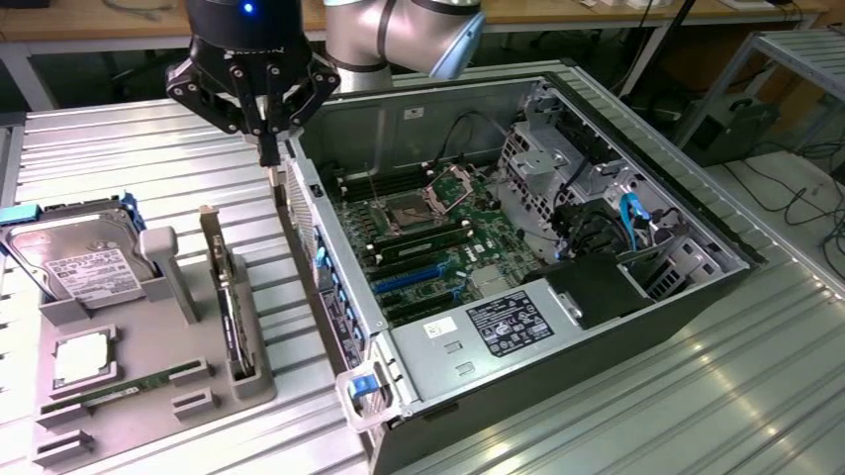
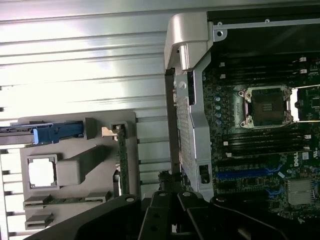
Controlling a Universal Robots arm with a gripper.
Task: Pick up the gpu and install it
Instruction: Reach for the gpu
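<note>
We are hovering the end effector [image 1: 271, 156] at upper left, pinched shut and seemingly empty, while the gpu [image 1: 233, 309] is standing at lower left.

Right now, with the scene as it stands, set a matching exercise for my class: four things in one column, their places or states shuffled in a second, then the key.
Column 1
1. gpu
2. hard drive
3. memory stick
4. gripper

Column 2
A. standing low in two small slots of the grey tray
B. shut, raised near the computer case rim
C. standing on edge in the grey tray, untouched
D. upright in a holder, white label showing

Pairs: 1-C, 2-D, 3-A, 4-B
</note>
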